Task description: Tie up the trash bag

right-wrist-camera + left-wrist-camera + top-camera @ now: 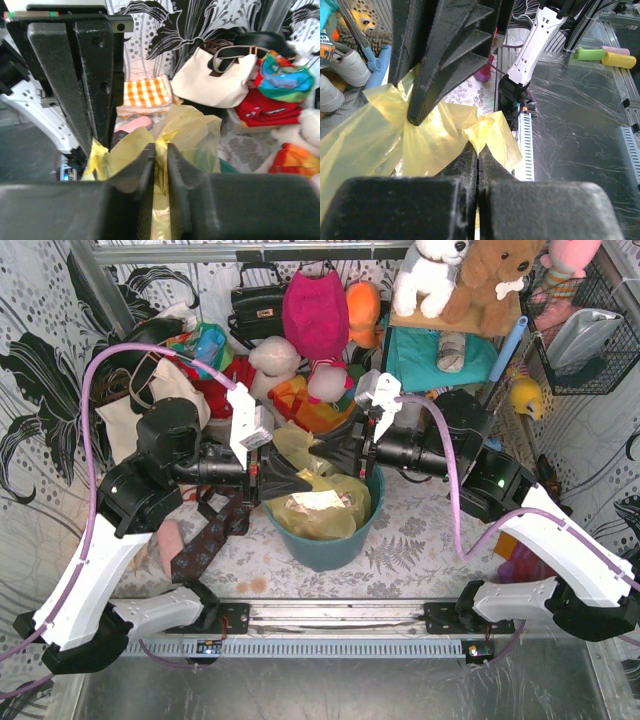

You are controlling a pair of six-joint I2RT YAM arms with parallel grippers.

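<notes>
The yellow trash bag (318, 510) lines the teal bin (325, 548) at the table's middle, with its top gathered upward. Both grippers meet just above the bin. In the left wrist view my left gripper (479, 152) is shut on a twisted ear of the trash bag (492, 135). One finger of the right gripper (437, 65) presses into the yellow film right beyond it. In the right wrist view my right gripper (161, 150) is shut on a bunched strand of the trash bag (187, 127). From above, the left gripper (300, 483) and right gripper (322, 453) nearly touch.
A cream tote bag (150, 400) and black handbags lie behind the left arm. Plush toys (315, 315) crowd the back. A patterned necktie (205, 540) lies left of the bin. A wire basket (590, 330) hangs at right. Rolls of bags (605, 55) rest on the metal shelf.
</notes>
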